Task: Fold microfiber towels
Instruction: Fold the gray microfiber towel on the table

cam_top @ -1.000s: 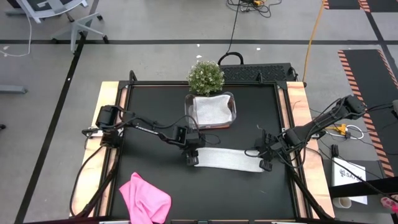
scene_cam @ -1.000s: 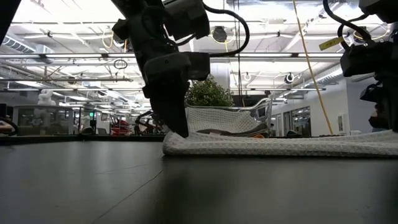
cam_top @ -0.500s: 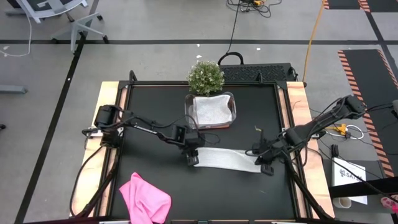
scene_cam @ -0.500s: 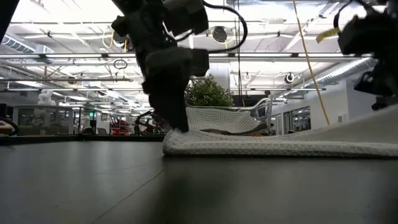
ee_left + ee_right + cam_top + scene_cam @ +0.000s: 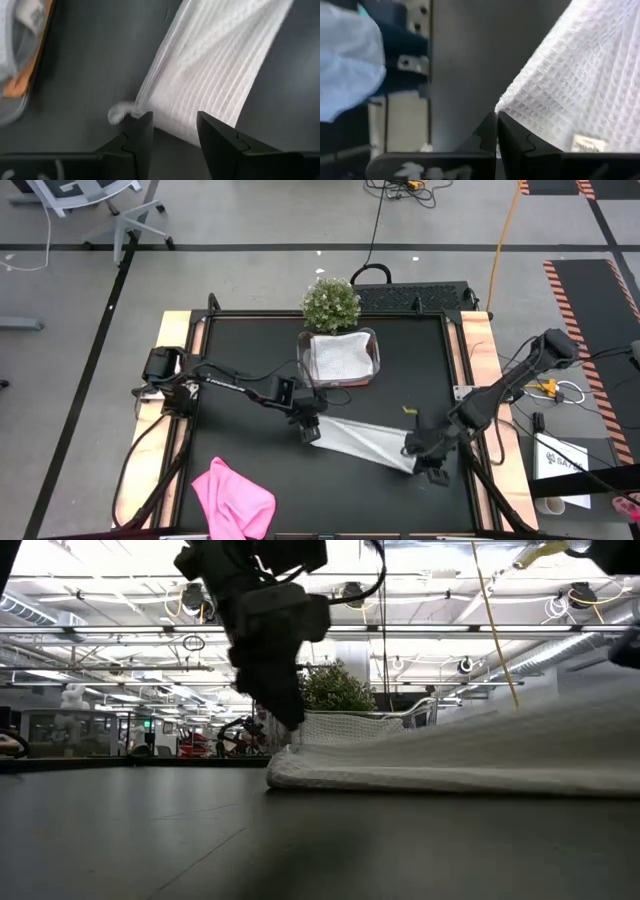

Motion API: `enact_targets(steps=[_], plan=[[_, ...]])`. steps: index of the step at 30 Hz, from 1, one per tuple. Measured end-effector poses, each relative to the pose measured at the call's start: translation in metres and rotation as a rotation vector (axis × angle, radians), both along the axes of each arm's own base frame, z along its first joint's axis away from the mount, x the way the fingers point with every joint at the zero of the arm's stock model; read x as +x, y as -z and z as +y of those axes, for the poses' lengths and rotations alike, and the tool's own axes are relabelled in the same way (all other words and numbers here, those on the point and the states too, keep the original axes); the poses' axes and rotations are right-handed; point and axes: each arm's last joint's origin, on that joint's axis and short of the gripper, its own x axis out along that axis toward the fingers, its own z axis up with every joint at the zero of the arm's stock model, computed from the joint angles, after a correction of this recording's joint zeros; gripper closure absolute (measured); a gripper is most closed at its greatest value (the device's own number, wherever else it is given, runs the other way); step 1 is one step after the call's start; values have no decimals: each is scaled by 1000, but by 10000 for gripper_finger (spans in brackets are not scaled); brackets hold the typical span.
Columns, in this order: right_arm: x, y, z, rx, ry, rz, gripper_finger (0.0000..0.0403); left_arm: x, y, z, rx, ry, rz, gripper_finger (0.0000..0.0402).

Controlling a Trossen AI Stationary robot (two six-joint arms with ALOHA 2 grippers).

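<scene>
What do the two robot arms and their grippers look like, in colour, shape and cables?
Both arms are dark, nearly black, built of slim jointed links with bulkier blocks at the joints. Black cables loop along the left arm and right arm. The left gripper has two flat, dark, angular fingers. The right gripper has similar dark fingers with notched inner edges. No markings are readable.

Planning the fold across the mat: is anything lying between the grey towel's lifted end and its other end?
Nothing visible does. The right tool grips the grey towel by one end; the left tool sits at the other. The pink towel lies off to the side.
</scene>
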Motion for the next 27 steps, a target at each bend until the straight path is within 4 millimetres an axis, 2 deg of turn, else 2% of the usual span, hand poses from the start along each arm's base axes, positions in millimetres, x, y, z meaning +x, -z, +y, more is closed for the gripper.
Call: enact_targets(steps=[5, 9, 15, 20, 24, 27], plan=[[0, 27, 23, -78, -90, 93, 403, -3, -6, 2, 15, -13, -8, 250], [4, 47, 37, -120, -156, 104, 403, -3, -8, 2, 22, -21, -18, 250], [15, 59, 47, -110, -195, 44, 403, -2, -8, 5, 55, -48, -28, 250], [17, 53, 48, -58, -164, 13, 396, 0, -9, 11, 59, -65, -46, 250], [16, 32, 48, 29, -136, -66, 383, 1, -9, 18, 65, -76, -54, 250], [13, 18, 42, 19, -92, -128, 380, 2, -10, 24, 66, -90, -59, 250]])
